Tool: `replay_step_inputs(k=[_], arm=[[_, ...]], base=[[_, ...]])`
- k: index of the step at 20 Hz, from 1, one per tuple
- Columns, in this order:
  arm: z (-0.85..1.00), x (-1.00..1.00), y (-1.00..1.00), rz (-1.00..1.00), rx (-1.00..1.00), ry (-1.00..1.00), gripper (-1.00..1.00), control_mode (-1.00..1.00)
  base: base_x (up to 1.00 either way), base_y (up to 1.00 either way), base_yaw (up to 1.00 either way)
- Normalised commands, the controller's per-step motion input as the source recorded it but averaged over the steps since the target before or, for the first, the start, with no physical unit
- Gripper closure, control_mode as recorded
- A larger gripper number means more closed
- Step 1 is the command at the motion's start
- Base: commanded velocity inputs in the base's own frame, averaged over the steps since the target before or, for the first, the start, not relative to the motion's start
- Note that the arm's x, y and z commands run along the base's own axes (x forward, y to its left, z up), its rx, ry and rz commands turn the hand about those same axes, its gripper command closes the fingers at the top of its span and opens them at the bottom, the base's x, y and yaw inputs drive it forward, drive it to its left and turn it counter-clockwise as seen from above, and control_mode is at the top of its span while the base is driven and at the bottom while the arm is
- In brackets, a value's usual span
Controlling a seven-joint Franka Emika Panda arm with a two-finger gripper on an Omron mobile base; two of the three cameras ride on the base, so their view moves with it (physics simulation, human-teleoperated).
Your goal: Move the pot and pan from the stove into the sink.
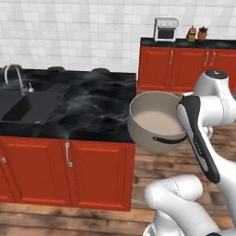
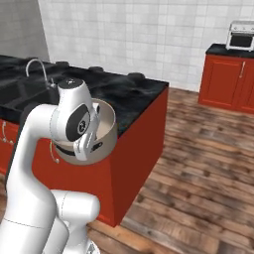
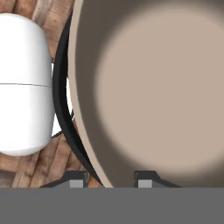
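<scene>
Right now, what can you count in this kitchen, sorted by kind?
Pots: 1, the pot held in the gripper
Sinks: 1, the sink
Faucets: 1, the faucet
Toaster ovens: 1, the toaster oven
Total: 4

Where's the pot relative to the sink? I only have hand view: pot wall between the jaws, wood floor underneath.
Observer: Pot hangs in the air off the counter's right front corner, about level with the top.
Operator: And the sink?
Observer: Sink is set in the counter, left of the pot; part of the dark top lies between it and the pot.
Operator: Anything sticking up there?
Observer: Faucet rises at the sink's back edge, tall and curved.
</scene>
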Motion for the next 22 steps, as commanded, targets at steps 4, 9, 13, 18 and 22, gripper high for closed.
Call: replay_step_inputs(k=[4, 9, 13, 18, 22], arm=[[0.0, 0.0, 0.0, 0.0, 0.0, 0.0, 1.0, 1.0], [0.0, 0.0, 0.0, 0.0, 0.0, 0.0, 1.0, 1.0], [0.0, 0.0, 0.0, 0.0, 0.0, 0.0, 1.0, 1.0], [0.0, 0.0, 0.0, 0.0, 0.0, 0.0, 1.0, 1.0], [0.0, 0.0, 0.0, 0.0, 0.0, 0.0, 1.0, 1.0]], base=[[0.0, 0.94, -0.07], [0.0, 0.93, -0.07], [0.0, 0.92, -0.08], [0.0, 0.92, -0.08], [0.0, 0.9, -0.08]])
